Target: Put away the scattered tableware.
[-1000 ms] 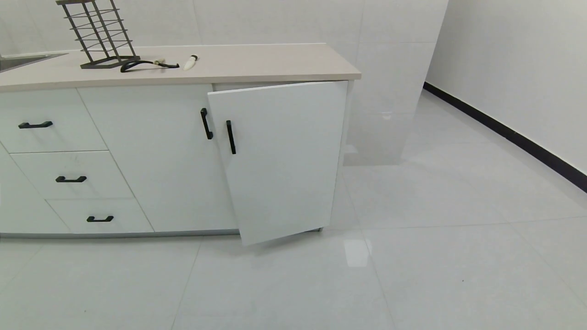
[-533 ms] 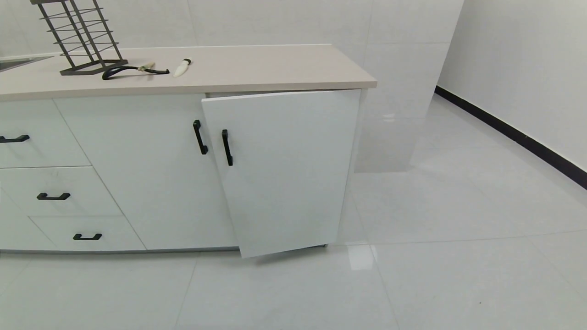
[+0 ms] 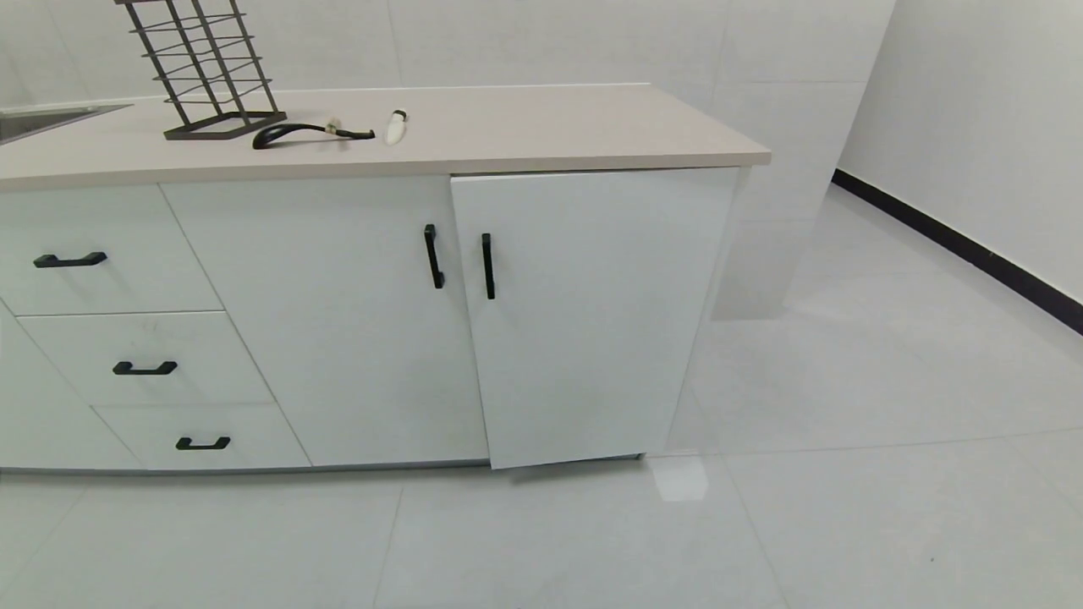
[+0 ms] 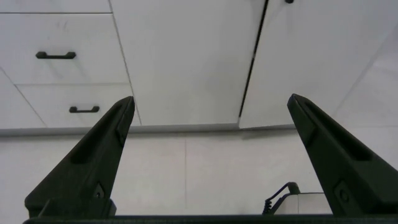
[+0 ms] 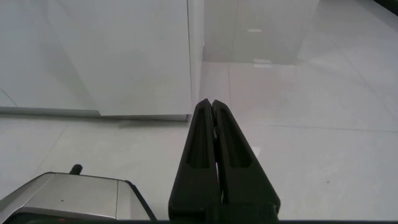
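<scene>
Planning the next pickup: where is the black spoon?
Head view: the black spoon lies on the countertop, left side, between the wire rack and a white utensil.

White cabinets (image 3: 321, 321) under a beige countertop (image 3: 541, 127) on glossy floor tiles (image 3: 846, 474); right door (image 3: 592, 321) seemingly ajar.

Countertop: beige slab (image 3: 525, 118) along the top of the white cabinets, bare over its right half.
Wire rack: dark, leaning frame (image 3: 211, 72) standing at the countertop's 10 o'clock.
Black spoon: (image 3: 296, 133) lies flat at 4 o'clock of the rack's base, just beside it.
White utensil: (image 3: 395, 127) small, dark-tipped, at 3 o'clock of the spoon, near its handle end.
Sink: (image 3: 42, 118) set into the countertop at far 9 o'clock.
</scene>
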Motion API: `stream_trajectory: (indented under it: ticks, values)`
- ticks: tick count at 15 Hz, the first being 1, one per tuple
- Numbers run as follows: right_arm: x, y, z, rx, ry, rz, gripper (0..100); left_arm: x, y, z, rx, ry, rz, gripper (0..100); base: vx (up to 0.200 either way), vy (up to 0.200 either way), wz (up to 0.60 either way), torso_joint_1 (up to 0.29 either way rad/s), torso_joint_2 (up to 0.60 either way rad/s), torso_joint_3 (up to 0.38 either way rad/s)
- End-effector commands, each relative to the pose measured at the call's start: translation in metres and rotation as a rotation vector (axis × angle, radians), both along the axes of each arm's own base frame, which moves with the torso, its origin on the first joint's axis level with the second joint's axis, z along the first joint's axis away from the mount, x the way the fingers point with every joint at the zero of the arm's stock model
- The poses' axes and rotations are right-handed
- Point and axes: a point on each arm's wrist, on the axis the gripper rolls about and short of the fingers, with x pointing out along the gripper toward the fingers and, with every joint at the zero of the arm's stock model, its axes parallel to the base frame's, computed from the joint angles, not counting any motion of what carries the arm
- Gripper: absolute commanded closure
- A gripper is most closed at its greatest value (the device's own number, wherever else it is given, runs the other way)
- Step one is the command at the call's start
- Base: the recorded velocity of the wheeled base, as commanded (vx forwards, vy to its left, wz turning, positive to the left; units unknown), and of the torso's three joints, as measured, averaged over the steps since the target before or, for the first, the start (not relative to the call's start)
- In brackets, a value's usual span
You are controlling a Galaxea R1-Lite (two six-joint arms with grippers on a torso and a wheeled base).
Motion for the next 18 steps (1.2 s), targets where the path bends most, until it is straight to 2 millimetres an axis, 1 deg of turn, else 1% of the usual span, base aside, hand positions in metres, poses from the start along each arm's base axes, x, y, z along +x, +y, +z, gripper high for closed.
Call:
stream_trajectory:
  ticks: [1,6,9,10,12,13,15,17,18]
  values:
    - [0.0005,0.0,0.0002,0.0,0.005,-0.001,100,0.0001,0.0,0.0,-0.001,0.001,0.0,0,0.0,0.2,0.0,0.002,0.0,0.002]
    - [0.0004,-0.0003,0.0002,-0.011,0.007,-0.017,100,0.0001,0.0,0.0002,-0.004,0.0,0.0,0,0.0,0.2,0.0,0.004,0.0,0.003]
    - [0.0004,-0.0003,0.0,-0.005,0.009,-0.018,100,0.0001,0.0,0.0002,-0.005,0.0,0.002,0,0.2,0.2,0.0,0.001,0.0,0.005]
    - [0.0004,-0.0001,0.0,-0.005,0.009,-0.032,100,0.0001,0.0001,0.0002,-0.007,0.0,0.003,0,0.2,0.0,0.0,0.002,0.0,-0.002]
    - [-0.0009,0.0022,0.0,-0.026,-0.011,-0.162,100,0.0001,0.0001,0.0002,-0.005,0.0,0.003,0,0.2,0.0,0.0,0.002,0.0,0.0]
    - [-0.0012,0.0022,0.0,-0.036,-0.015,-0.158,100,0.0001,0.0001,0.0002,-0.005,0.0,0.003,0,0.2,0.0,0.0,-0.002,0.01,-0.002]
    - [-0.0012,0.0028,-0.0003,-0.027,-0.012,-0.129,100,0.0001,0.0001,0.0003,-0.007,-0.002,0.005,0,0.0,0.0,0.0,0.0,0.0,0.0]
    - [-0.0051,0.0023,-0.0012,-0.011,-0.061,-0.039,100,0.0001,0.0001,0.0003,-0.01,-0.002,0.006,0,0.0,0.0,0.0,0.0,0.0,0.0]
    - [-0.0054,0.0024,-0.0013,-0.011,-0.065,-0.046,100,0.0001,0.0001,0.0003,-0.013,-0.001,0.008,0,0.0,0.0,0.0,0.0,0.0,0.0]
